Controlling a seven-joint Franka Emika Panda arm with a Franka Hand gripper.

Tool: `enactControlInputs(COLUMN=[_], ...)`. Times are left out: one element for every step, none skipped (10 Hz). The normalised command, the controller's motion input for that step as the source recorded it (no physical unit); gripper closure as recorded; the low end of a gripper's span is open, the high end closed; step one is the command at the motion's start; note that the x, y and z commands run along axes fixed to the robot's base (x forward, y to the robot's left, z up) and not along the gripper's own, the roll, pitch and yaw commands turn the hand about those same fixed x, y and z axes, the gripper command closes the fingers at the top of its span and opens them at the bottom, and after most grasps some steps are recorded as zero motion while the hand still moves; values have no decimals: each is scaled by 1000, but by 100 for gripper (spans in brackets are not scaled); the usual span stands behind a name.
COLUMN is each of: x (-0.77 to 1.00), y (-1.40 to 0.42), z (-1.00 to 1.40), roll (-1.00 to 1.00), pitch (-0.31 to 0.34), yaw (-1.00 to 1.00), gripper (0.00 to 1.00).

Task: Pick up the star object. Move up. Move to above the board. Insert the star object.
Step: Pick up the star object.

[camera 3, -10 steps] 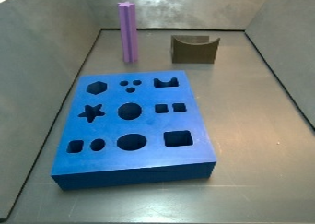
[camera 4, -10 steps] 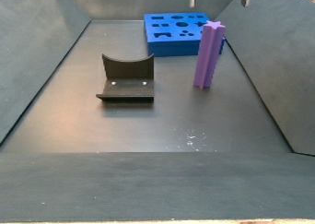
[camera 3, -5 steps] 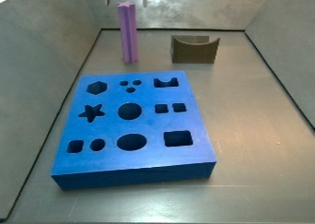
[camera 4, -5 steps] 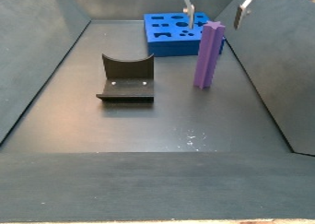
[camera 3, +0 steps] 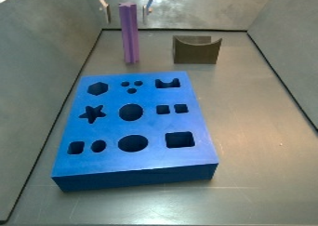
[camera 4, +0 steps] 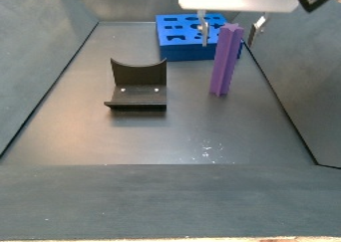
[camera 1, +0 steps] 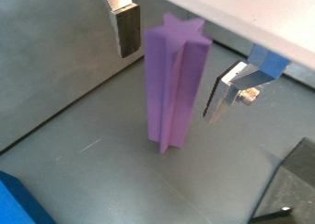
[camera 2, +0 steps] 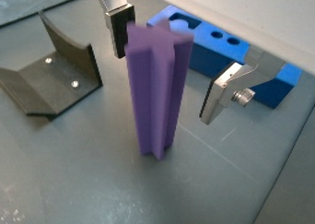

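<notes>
Purple post (camera 1: 176,85) stands upright on the floor at the far end, well apart from the blue board (camera 3: 134,127). Gripper (camera 2: 164,55) straddles its top, jaws wide, 2 plates either side, not touching: lined up to grasp, likely.

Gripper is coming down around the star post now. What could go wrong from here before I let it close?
1. In a wrist view the gripper is open with the star object between its fingers, which look level with only its top; a shallow, high grasp might let the tall post tilt.
2. The post stands free on the floor; a finger touching one side first could tip it.
3. The board sits some way off, so a tilted grasp might miss the star hole.
</notes>
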Motion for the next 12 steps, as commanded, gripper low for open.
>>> enactControlInputs(x=[83,0,-83,-160,-177,-51,0,0,0,0,0,0], y=[74,0,0,0,71,0,0,0,0,0,0,0], z=[-206,0,-126,-289,-337,-40,0,0,0,0,0,0], roll=[-24,-6,0,-6,-20,-19,0,0,0,0,0,0], pitch=[0,0,-67,-123,-129,-11,0,0,0,0,0,0], yaw=[131,0,0,0,0,0,0,0,0,0,0,0], gripper=[0,0,0,0,0,0,100,100,100,100,100,100])
